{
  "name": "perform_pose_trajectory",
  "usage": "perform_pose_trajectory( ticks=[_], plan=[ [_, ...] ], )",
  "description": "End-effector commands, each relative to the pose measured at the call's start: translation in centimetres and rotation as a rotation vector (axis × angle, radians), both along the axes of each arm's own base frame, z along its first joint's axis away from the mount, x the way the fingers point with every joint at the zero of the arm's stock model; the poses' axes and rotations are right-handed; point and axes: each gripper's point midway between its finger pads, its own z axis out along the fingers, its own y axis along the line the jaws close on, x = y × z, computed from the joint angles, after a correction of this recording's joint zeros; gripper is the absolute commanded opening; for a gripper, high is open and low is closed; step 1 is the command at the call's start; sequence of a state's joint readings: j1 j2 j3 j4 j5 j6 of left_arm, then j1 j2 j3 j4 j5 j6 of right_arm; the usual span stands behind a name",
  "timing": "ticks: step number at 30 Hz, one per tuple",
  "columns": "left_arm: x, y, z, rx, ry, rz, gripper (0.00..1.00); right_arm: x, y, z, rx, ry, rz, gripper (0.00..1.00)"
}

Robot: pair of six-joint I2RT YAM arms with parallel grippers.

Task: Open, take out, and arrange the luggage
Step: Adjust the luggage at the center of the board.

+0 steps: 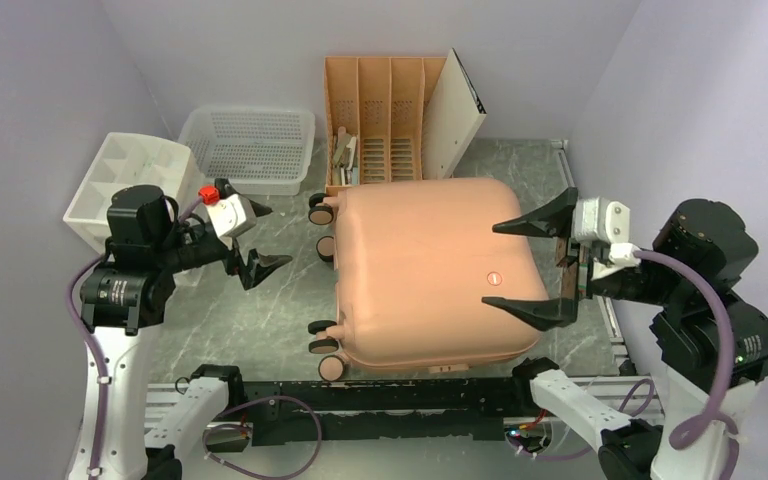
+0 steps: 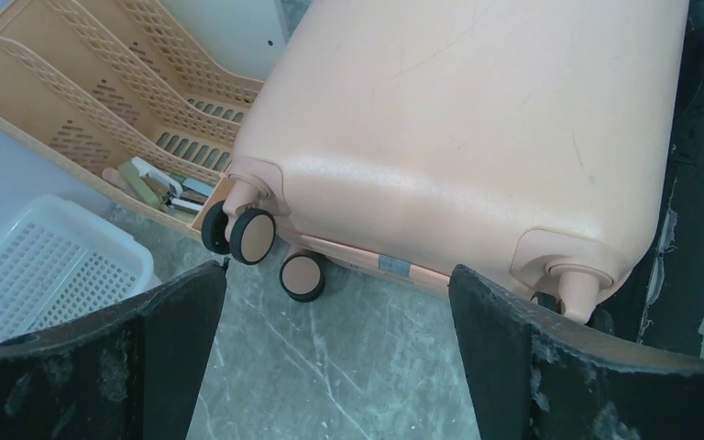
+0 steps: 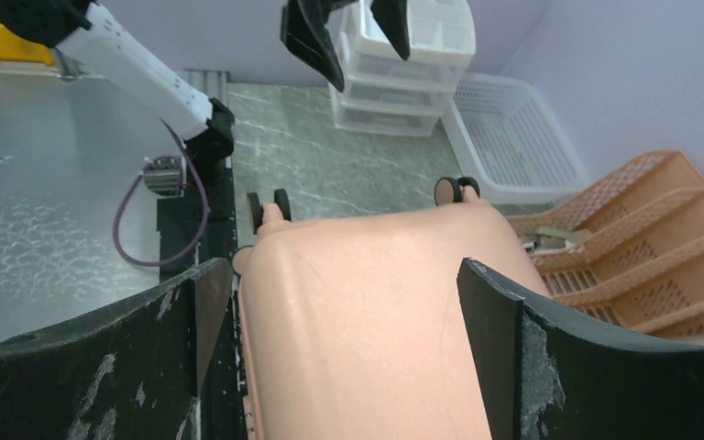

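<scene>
Because the large salmon-pink hard-shell suitcase (image 1: 425, 275) lies shut and flat on the grey marbled tabletop (image 1: 220, 320), it will likely handle as a stiff, slick, bulky load, too broad to pinch across. The seam (image 2: 348, 255) between its shells looks the likeliest place to take hold; no zipper pull shows. Above its right end hovers the right hand (image 1: 495, 264), spread wide and empty. The left hand (image 1: 270, 238), equally wide and empty, hangs near the black spinner wheels (image 1: 322, 215). Behind stands an orange-tan slotted plastic file rack (image 1: 380, 110).
</scene>
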State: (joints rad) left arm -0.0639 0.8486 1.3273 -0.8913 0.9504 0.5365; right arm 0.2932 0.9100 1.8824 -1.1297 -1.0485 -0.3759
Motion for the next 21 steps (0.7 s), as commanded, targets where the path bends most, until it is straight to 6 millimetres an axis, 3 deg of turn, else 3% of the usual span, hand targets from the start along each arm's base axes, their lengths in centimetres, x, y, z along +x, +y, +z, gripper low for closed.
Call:
perform_pose_trajectory(
  ticks=[1,5,9,14,18,21],
  plan=[
    [1.0,0.2,-0.1,-0.001,-0.009,0.023,0.96,2.0,-0.2,-0.5,-0.012,-0.019,-0.069,1.0],
    [1.8,1.0,-0.5,0.041,-0.015,0.07,0.96,2.8,-0.7,-2.6,-0.1,-0.115,-0.074,1.0],
    [3.7,3.3,-1.9,0.163,-0.02,0.19,0.96,6.5,-1.7,-4.0,-0.114,-0.084,-0.243,1.0],
    [5.4,5.8,-5.8,0.281,0.009,0.303,0.96,10.0,-2.7,-7.7,-0.185,-0.049,-0.364,1.0],
    [6.4,6.9,-9.7,0.337,0.059,0.348,0.96,12.1,-3.2,-10.8,-0.238,-0.024,-0.42,1.0],
    [6.9,7.1,-11.5,0.359,0.073,0.352,0.96,13.3,-3.8,-12.8,-0.271,-0.009,-0.467,1.0]
  ],
)
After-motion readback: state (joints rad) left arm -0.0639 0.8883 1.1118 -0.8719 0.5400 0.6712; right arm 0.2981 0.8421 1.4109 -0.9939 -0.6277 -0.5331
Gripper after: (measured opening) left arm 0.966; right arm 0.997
